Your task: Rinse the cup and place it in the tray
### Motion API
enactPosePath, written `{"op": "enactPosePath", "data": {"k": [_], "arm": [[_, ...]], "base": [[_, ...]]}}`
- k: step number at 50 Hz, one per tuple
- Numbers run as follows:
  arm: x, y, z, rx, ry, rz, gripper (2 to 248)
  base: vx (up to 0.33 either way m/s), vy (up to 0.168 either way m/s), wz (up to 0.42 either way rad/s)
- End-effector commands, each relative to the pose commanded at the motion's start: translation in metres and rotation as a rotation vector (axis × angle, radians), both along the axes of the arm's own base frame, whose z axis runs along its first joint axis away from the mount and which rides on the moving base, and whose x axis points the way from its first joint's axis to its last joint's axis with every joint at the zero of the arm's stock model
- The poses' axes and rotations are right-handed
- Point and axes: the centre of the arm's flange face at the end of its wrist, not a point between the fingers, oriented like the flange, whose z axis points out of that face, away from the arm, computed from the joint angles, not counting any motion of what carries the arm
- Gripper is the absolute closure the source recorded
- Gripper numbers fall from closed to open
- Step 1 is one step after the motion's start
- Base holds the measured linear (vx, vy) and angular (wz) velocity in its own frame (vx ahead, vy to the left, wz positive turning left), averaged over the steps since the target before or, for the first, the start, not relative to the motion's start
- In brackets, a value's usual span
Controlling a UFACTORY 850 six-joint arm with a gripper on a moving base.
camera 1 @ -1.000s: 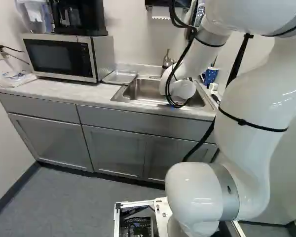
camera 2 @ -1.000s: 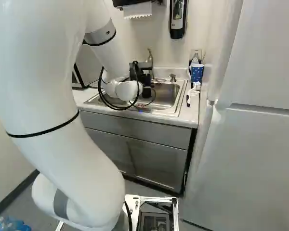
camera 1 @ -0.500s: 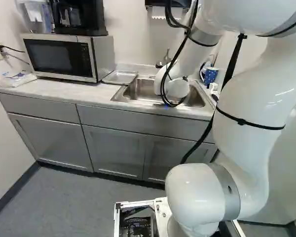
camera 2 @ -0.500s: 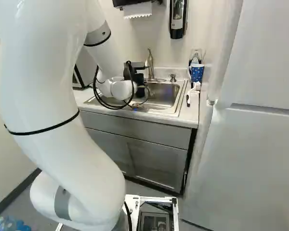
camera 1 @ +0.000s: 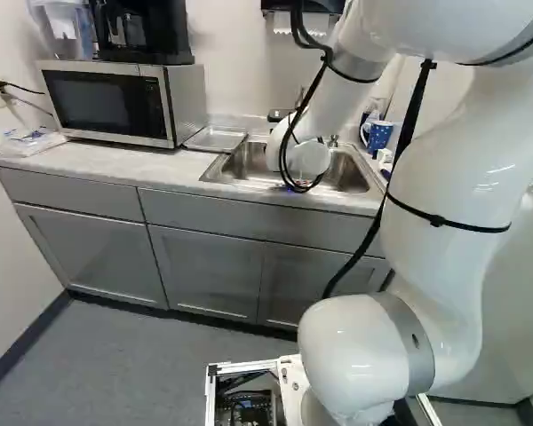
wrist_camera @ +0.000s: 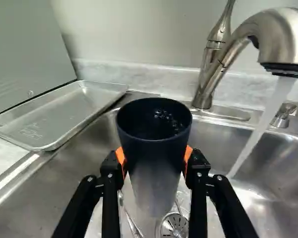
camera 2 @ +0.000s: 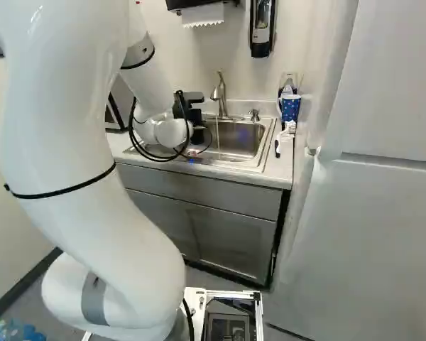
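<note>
In the right base view my gripper is over the sink, mostly hidden by the wrist. The wrist view shows the gripper shut on a dark cup, its orange pads touching both sides. The cup is upright above the sink, mouth up, with droplets or bubbles inside. Water runs from the faucet beside the cup, not into it. The metal tray lies on the counter on the other side of the cup, next to the sink; the tray also shows beside the microwave in the left base view.
The sink has a drain beneath the cup. The microwave stands behind the tray. A blue patterned mug and a white brush are at the counter's right end. A tall grey-white cabinet stands to the right.
The arm has moved left over the sink, away from the faucet and toward the tray's side, carrying the cup. The faucet and its stream are more exposed in the right base view. The base has stayed put.
</note>
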Motion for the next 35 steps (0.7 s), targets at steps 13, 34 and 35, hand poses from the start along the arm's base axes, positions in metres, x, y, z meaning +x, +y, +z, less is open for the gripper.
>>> {"op": "enactPosePath", "data": {"k": [13, 34, 35], "arm": [[0.002, 0.019, 0.002, 0.0, -0.004, 0.039, 125], [0.013, 0.046, 0.022, 0.004, -0.05, 0.089, 125], [0.014, 0.047, 0.023, 0.004, -0.053, 0.091, 125]], "base": [[0.0, 0.0, 0.0], [0.0, 0.0, 0.0], [0.0, 0.0, 0.0]]}}
